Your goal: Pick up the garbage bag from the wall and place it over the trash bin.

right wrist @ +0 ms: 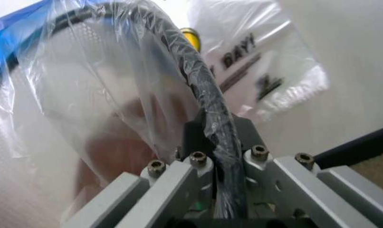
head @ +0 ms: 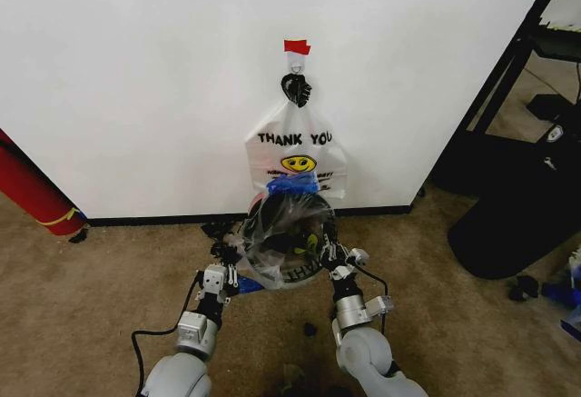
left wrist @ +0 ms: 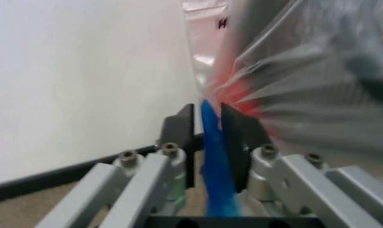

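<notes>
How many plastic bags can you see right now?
2: the THANK YOU bag hangs on the wall hook; the clear garbage bag drapes over the trash bin below.

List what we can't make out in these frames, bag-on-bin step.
- Head view: the trash bin floor is veiled by the garbage bag.
- Head view: fine print on the THANK YOU bag is too small; the garbage bag covers its lower edge.
- Left wrist view: left hand opens around a blue strip; the plastic beyond is blurred.
- Right wrist view: right hand grips wrapped rim; the fingertips are hidden under film.
</notes>
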Tool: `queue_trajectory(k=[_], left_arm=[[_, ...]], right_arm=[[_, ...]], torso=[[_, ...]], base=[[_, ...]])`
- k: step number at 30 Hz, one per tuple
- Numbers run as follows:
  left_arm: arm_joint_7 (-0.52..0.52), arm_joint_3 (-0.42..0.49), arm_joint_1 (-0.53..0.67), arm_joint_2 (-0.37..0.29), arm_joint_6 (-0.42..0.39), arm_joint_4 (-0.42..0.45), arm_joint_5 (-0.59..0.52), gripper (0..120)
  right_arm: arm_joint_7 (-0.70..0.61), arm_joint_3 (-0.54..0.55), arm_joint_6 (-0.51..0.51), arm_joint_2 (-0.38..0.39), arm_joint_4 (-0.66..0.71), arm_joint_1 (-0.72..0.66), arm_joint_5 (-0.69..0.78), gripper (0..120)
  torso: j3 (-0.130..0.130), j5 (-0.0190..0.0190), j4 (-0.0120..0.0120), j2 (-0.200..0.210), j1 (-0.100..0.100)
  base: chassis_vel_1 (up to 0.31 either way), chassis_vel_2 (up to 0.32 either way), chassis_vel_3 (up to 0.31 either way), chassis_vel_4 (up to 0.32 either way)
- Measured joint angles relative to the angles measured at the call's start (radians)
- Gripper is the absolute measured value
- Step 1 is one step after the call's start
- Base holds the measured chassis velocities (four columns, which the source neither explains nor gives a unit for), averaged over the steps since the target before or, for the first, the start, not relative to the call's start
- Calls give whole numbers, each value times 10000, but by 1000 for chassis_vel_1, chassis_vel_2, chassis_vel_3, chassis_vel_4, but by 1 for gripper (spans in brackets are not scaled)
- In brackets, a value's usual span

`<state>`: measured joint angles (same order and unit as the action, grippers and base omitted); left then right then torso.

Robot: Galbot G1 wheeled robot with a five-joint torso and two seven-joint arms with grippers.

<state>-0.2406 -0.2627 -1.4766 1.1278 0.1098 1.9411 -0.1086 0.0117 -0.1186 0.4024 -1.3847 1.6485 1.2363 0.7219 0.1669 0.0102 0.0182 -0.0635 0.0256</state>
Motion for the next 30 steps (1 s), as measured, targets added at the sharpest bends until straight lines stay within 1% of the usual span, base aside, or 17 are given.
queue_trajectory(k=[3, 4, 7, 8, 9, 11, 12, 13, 15, 17, 19, 20, 24, 25, 27, 28, 30], left_arm=[[386, -270, -133, -117, 520, -211, 409, 34], [878, -460, -230, -182, 914, -303, 545, 41], [1408, -671, -294, -214, 1296, -361, 639, 48], [1845, -873, -317, -220, 1725, -422, 747, 54], [1845, -873, -317, -220, 1725, -422, 747, 54], [2780, -1367, -334, -179, 2665, -496, 871, 66], [3278, -1644, -354, -151, 3128, -505, 867, 71], [3278, -1644, -354, -151, 3128, -505, 867, 71], [3825, -2013, -372, -110, 3758, -505, 723, 79], [4123, -2289, -356, -93, 4202, -418, 228, 88], [4317, -2355, -243, -193, 4366, -156, -517, 95], [4317, -2355, -243, -193, 4366, -156, -517, 95], [4915, -2212, 219, -702, 4372, 256, -1863, 100], [5081, -2177, 270, -820, 4318, 301, -2068, 100], [5755, -2015, 404, -1371, 3958, 426, -2801, 100], [5755, -2015, 404, -1371, 3958, 426, -2801, 100], [6115, -1900, 512, -1764, 3702, 412, -3092, 100]], right_arm=[[-445, -12, -155, 2, 61, -88, -60, 0], [-594, -15, -222, -17, 77, -130, -64, 0], [-661, -9, -255, -55, 78, -150, -85, 0], [-717, 2, -272, -102, 69, -165, -128, 0], [-717, 2, -272, -102, 69, -165, -128, 0], [-896, 11, -310, -192, -27, -201, -217, 0], [-1000, 10, -330, -222, -69, -219, -265, 0], [-1000, 10, -330, -222, -69, -219, -265, 0], [-1083, 9, -347, -238, -99, -227, -349, 0], [-1019, 12, -343, -214, -116, -179, -518, 0], [-636, 35, -209, -132, -176, -105, -759, 0], [-636, 35, -209, -132, -176, -105, -759, 0], [483, 13, 323, 73, -440, -67, -1280, 0], [726, -2, 433, 122, -499, -67, -1379, 0], [1509, -74, 824, 295, -651, -81, -1711, 0], [1509, -74, 824, 295, -651, -81, -1711, 0], [1957, -134, 1113, 395, -718, -91, -1911, 0]], torso=[[0, 1, 0, 0, 0], [0, 1, -1, 0, 0], [0, 2, 0, 0, 0], [0, 0, 0, 0, 0], [0, 0, 0, 0, 0], [0, 0, 0, 0, 0], [0, 0, 0, 0, 0], [0, 0, 0, 0, 0], [0, 1, 0, 0, 0], [0, 1, -2, 0, 0], [0, 0, -1, 0, 0], [0, 0, -1, 0, 0], [0, 0, 2, 0, 0], [0, 0, 3, 0, 0], [0, -1, 0, 0, 0], [0, -1, 0, 0, 0], [0, 0, 1, 0, 0]], base=[[0, 0, 0, 0], [0, 0, 0, 0], [0, 0, 0, 0], [0, 0, 0, 0], [0, 0, 0, 0], [0, 0, 0, 0], [0, 0, 0, 0], [0, 0, 0, 0], [0, 0, 0, 0], [0, 0, 0, 0], [0, 0, 0, 0], [0, 0, 0, 0], [0, 0, 0, 0], [0, 0, 0, 0], [0, 0, 0, 0], [0, 0, 0, 0], [0, 0, 0, 0]])
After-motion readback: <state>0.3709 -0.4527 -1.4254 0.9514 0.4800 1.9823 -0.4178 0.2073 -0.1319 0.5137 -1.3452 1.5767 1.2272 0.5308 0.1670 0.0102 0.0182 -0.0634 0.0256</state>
